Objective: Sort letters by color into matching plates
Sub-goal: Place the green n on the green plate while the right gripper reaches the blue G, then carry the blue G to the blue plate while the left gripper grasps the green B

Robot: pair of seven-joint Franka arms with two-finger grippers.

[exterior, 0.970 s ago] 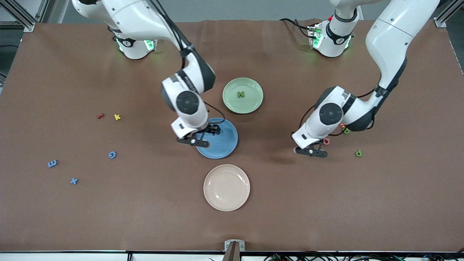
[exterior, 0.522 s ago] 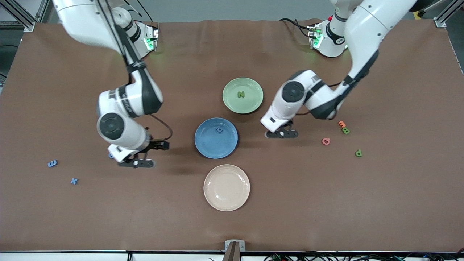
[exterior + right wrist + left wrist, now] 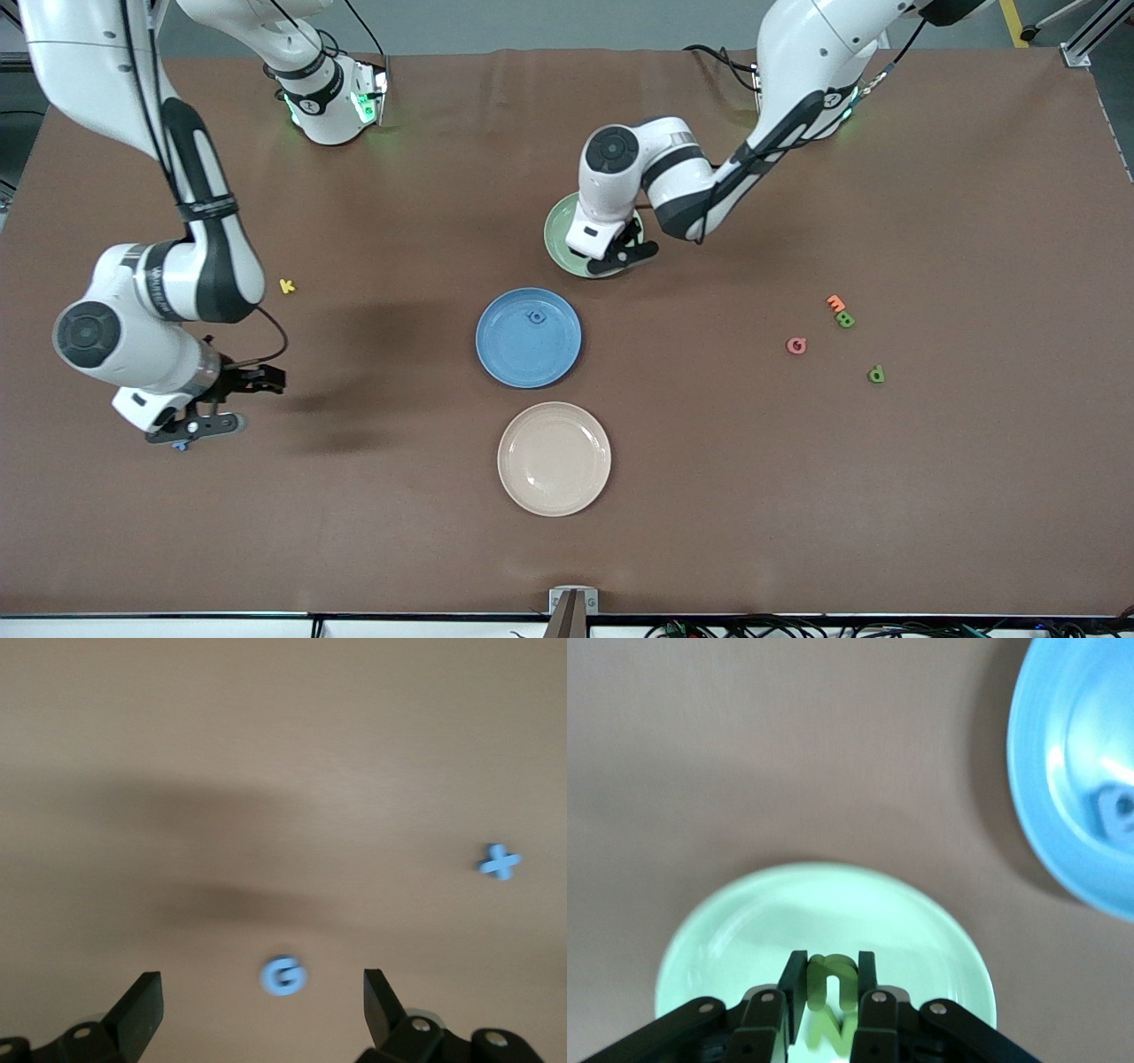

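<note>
hovering over the pale green round plate, left gripper pinches a small chunky green letter, stiff and light, by its flat sides; right gripper hangs wide open above the small blue g letter.

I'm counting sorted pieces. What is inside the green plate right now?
One green letter lies in the green plate; the left claw, over the plate, grips a second green letter. The arm covers much of the plate from the front.
</note>
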